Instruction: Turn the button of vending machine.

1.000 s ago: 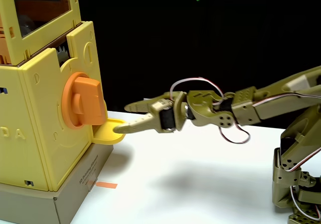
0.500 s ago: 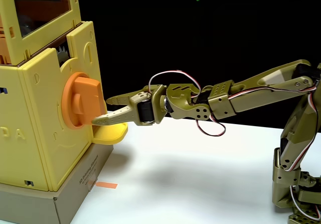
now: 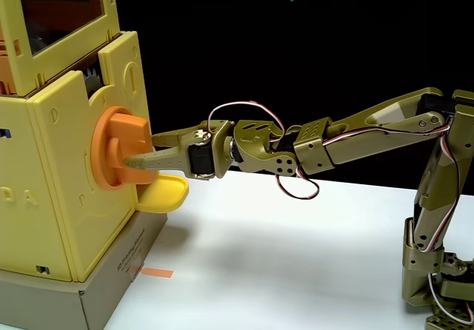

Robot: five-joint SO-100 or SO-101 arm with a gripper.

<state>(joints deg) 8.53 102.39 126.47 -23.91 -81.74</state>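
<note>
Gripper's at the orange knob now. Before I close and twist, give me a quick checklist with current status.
1. Gripper open: ok, fingers spread.
2. Fingers astride the raised bar of the button: ok, one finger crosses the front of the bar, the other sits behind it.
3. Firm contact with bar: cannot tell.
4. Yellow tray below clear of fingers: ok.
5. Vending machine upright on its base: ok.

Button (image 3: 118, 149) on vending machine (image 3: 55, 167) front, tray (image 3: 164, 194) below; pincer (image 3: 142, 152) straddling button from right.
</note>
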